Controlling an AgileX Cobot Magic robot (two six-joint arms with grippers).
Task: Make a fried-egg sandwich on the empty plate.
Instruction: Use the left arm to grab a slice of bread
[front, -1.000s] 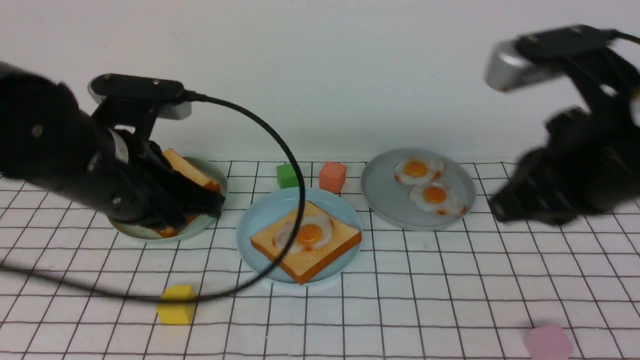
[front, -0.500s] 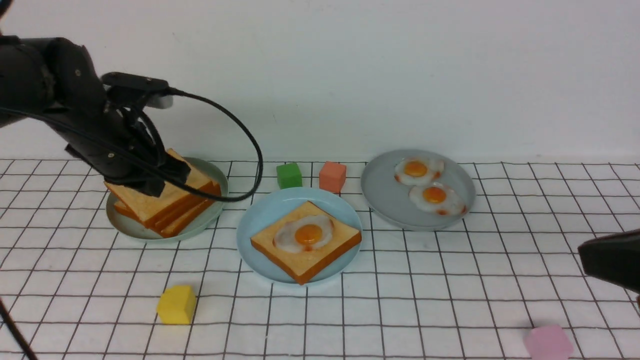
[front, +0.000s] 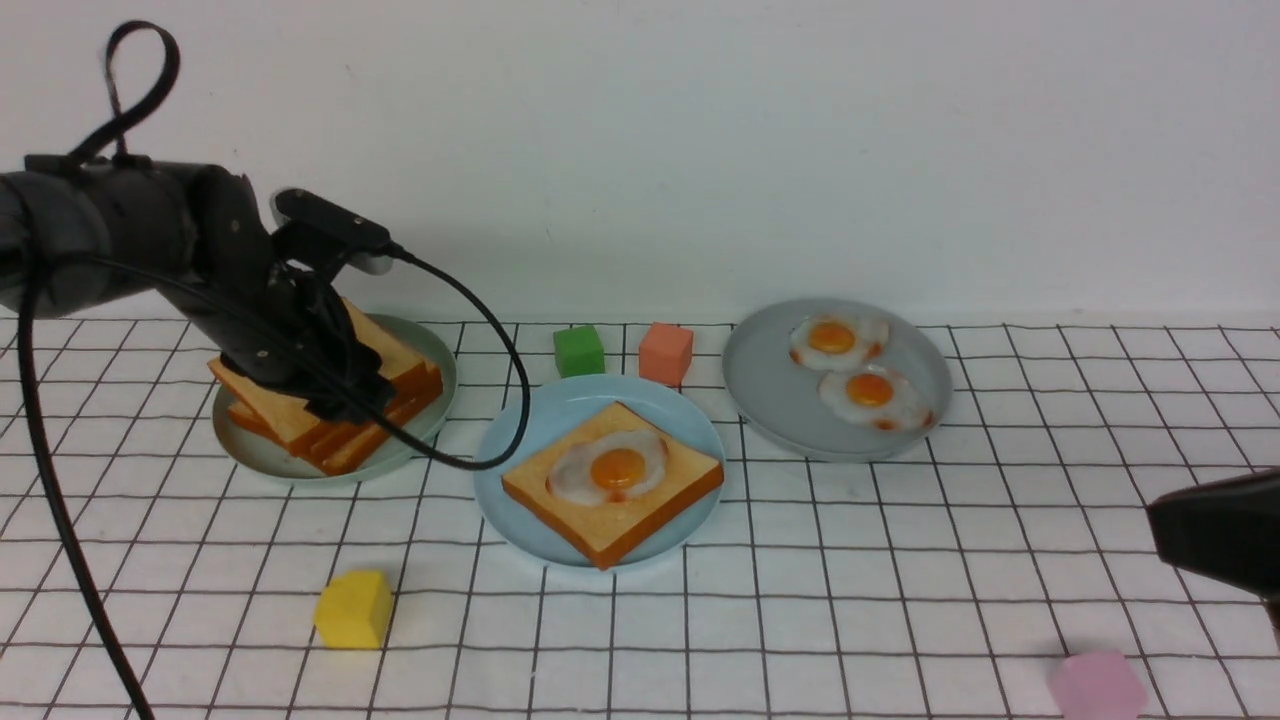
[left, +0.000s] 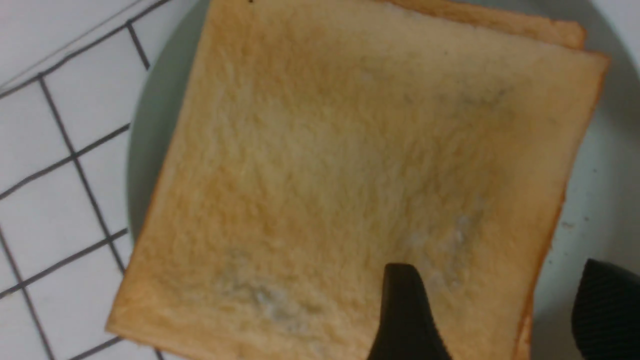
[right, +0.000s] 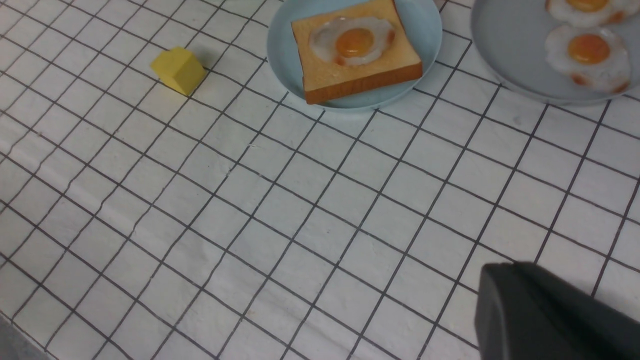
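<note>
Sky-blue plate (front: 522, 432) with egg-topped toast (front: 612, 482) lies right of left tool (front: 348, 398), spread apart over toast stack (front: 268, 408)

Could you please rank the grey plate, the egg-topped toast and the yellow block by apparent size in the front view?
1. grey plate
2. egg-topped toast
3. yellow block, which looks smallest even though it sits nearest the camera.
</note>
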